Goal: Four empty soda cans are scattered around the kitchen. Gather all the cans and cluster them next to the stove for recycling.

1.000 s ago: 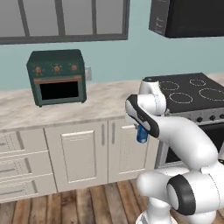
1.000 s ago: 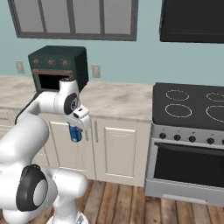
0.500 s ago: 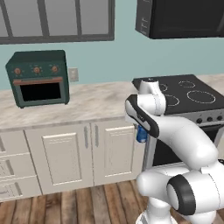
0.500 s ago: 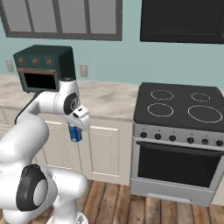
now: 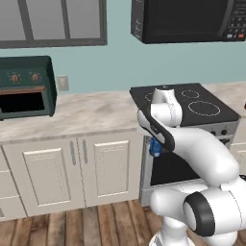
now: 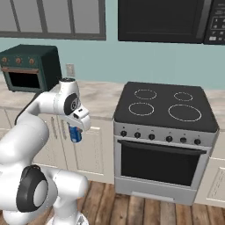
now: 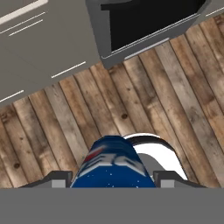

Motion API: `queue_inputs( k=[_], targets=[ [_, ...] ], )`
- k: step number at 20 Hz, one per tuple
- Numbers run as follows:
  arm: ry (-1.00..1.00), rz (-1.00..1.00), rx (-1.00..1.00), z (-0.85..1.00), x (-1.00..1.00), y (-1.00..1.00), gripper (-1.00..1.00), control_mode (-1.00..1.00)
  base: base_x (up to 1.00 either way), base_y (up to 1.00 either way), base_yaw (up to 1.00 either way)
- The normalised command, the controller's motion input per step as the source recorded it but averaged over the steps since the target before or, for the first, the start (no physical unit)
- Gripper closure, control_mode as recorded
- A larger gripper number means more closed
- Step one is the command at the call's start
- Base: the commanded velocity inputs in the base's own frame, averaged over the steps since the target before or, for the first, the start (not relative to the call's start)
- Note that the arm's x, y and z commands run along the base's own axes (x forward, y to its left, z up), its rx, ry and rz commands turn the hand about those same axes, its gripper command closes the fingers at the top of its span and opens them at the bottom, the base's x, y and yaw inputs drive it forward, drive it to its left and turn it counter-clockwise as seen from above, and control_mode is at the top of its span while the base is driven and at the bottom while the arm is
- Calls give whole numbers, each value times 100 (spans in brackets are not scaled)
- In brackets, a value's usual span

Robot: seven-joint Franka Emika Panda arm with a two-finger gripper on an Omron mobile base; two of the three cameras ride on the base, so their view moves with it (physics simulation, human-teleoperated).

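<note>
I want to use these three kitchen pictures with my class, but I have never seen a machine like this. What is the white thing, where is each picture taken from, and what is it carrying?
The white thing is a robot arm on a base that drives, in a computer-rendered kitchen. Two pictures come from cameras on the base, behind the arm to its left and right. The third comes from a camera on the hand, looking down along it at the wooden floor.

The gripper is shut on a blue soda can, held low in front of the white cabinets, also seen close up in the hand view.

On the counter sits a dark-green toaster oven. Beside the counter stands the stove with a black cooktop and four ring burners. A black microwave hangs above it.
</note>
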Motion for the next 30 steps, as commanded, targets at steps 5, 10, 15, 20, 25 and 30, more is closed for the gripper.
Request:
queue_inputs(
  k=[5,10,15,20,25,30],
  targets=[
    [0,0,0,0,0,0,100,100,25,-57,3],
    [0,0,0,0,0,0,100,100,24,-57,4],
    [0,0,0,0,0,0,100,100,25,-56,4],
    [0,0,0,0,0,0,100,100,27,-56,4],
    [0,0,0,0,0,0,100,100,26,-57,3],
    [0,0,0,0,0,0,100,100,27,-57,2]
  ],
)
